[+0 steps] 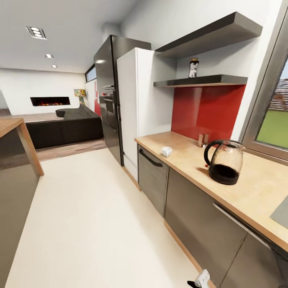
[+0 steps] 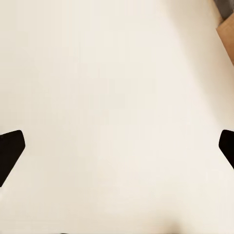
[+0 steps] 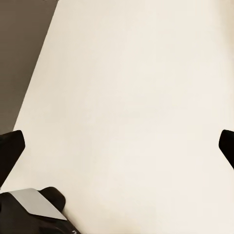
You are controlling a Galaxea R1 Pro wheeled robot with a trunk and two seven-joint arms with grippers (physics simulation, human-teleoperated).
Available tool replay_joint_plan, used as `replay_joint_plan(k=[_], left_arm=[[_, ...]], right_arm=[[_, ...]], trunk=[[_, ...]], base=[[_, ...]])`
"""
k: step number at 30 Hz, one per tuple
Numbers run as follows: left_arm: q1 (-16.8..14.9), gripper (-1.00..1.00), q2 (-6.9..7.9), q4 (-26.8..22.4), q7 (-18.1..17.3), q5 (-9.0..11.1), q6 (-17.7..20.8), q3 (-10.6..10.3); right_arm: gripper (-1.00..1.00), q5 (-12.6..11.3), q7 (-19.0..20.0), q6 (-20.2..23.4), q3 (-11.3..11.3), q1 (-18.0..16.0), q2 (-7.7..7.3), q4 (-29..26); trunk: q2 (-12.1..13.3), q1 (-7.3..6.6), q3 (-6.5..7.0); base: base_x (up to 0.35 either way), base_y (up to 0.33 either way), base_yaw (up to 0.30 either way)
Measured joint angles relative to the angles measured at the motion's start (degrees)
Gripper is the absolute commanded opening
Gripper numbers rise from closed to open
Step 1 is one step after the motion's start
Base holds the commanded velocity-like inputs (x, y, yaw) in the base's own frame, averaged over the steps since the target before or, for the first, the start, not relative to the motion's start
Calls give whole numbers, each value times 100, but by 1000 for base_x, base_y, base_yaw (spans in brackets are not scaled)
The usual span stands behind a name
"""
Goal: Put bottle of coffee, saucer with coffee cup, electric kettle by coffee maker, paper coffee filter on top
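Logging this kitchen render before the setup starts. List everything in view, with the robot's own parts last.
kitchen countertop: one, pale beige wood-look, along the right wall over grey cabinets
electric kettle: one, dark with black loop handle, on the countertop
coffee cup: one, white, on the countertop near its front edge
small container: one, on the lower wall shelf
wall shelves: two, dark grey, above the red backsplash
fridge: one, white, beside a tall black unit
wooden table: one, orange-brown, at left
left gripper: black fingertips spread, over pale floor
right gripper: same
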Motion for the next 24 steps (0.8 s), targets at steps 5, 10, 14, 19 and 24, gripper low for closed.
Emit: replay_joint_plan(k=[5, 10, 14, 19, 24], left_arm=[[1, 100, 1, 0, 0, 0, 0, 0], [1, 100, 0, -2, 0, 0, 0, 0], [1, 100, 3, -1, 0, 0, 0, 0], [1, 100, 3, -1, 0, 0, 0, 0], [0, 100, 3, -1, 0, 2, 0, 0]], right_arm=[[100, 0, 0, 0, -2, 0, 0, 1], [100, 0, 0, 0, 0, 0, 0, 6], [100, 0, 0, 0, -1, -1, 0, 8], [100, 0, 0, 0, -1, 0, -3, 8], [100, 0, 0, 0, -5, -1, -8, 8]], trunk=[[0, 0, 0], [0, 0, 0], [0, 0, 0], [0, 0, 0], [0, 0, 0]], base=[[282, 234, 6], [282, 235, 1], [281, 236, 0], [281, 236, 0], [281, 237, 0]])
